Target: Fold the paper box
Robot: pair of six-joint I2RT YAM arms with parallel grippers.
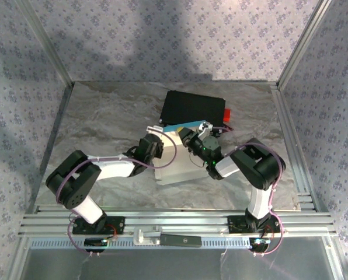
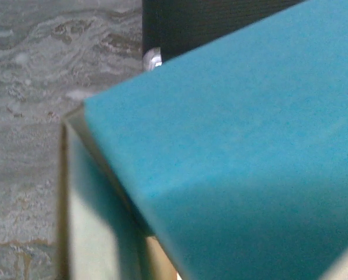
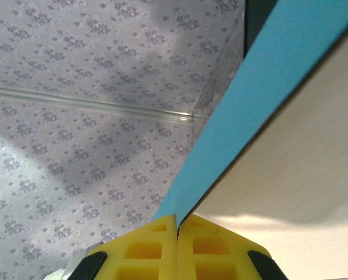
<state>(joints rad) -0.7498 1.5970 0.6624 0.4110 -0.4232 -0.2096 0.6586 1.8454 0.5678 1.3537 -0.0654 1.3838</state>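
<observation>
"Where the two arms meet, what lies on the table (image 1: 104, 125)?"

"The paper box (image 1: 175, 168), white side up, touching the black case (image 1: 194, 108), with a cyan flap raised."

"And the right gripper (image 3: 177, 229)?"

"Pressed together on that flap's edge, pinching it."

"The left gripper (image 1: 162, 146)?"

"It's at the sheet's left edge. Its camera seems almost against a cyan panel, so I cannot tell its grip."

no legible text, labels or numbers
</observation>
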